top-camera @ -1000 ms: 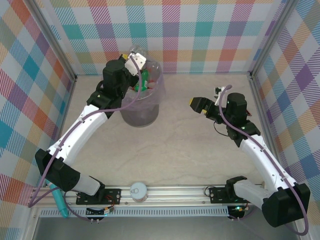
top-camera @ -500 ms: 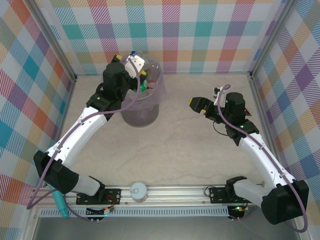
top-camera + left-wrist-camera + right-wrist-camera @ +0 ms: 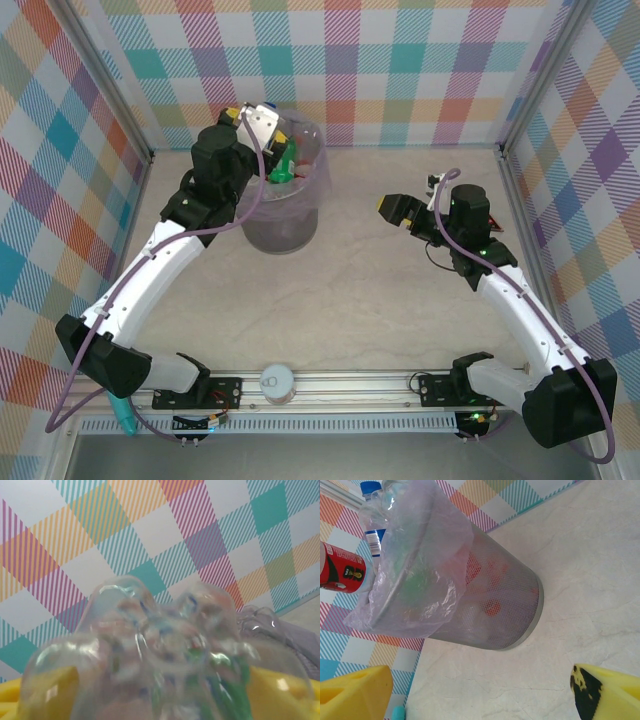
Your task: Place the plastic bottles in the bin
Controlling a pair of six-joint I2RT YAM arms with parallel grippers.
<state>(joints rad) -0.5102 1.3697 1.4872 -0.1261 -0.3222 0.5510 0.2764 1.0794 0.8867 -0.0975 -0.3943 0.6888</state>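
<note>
The bin (image 3: pixel 281 226) is a mesh bucket lined with a lilac bag, standing at the back left and piled with plastic bottles. A green bottle (image 3: pixel 288 160) pokes up among them. My left gripper (image 3: pixel 262 120) hovers over the bin's far-left rim, jaws wide. In its wrist view the blurred base of a clear bottle (image 3: pixel 150 645) lies close in front of the yellow pads (image 3: pixel 47 690); no grip on it shows. My right gripper (image 3: pixel 394 208) hangs open and empty to the right of the bin (image 3: pixel 505 605). A blue-capped bottle (image 3: pixel 371 489) and a red-labelled one (image 3: pixel 340 567) stick out of its top.
A white canister with a grey lid (image 3: pixel 277 382) sits on the front rail between the arm bases. A teal tool (image 3: pixel 120 405) lies at the front left. Checked walls close in the back and both sides. Bare tabletop (image 3: pixel 360 290) stretches between the bin and the right arm.
My left gripper has opened off the clear bottle it held over the bin and drawn back to the left. The right arm has stayed still.
</note>
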